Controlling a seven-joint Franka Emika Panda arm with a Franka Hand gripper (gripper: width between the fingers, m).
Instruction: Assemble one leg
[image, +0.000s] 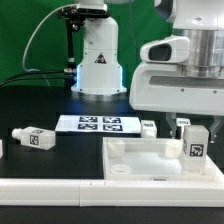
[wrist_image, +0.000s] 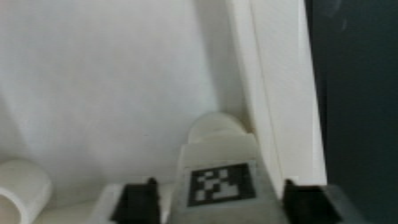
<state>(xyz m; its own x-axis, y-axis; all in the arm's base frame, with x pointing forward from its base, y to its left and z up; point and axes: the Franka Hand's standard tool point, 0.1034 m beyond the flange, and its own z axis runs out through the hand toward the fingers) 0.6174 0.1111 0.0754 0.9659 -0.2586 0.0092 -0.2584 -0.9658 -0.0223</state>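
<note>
My gripper (image: 195, 132) is closing on a leg (image: 195, 146), a stubby white post with a black-and-white tag. It stands upright over the corner of the large white square panel (image: 140, 150) at the exterior view's right. In the wrist view the leg (wrist_image: 222, 165) sits between my two dark fingertips (wrist_image: 139, 200), pointing down at the panel's inner floor (wrist_image: 107, 90) beside its raised rim (wrist_image: 276, 90). I cannot tell whether the leg's tip touches the panel.
Another leg (image: 33, 138) lies on the black table at the exterior view's left. Two more legs (image: 148, 127) (image: 183, 122) stand behind the panel. The marker board (image: 97, 124) lies before the robot base (image: 97, 60). A round boss (wrist_image: 22, 188) shows on the panel.
</note>
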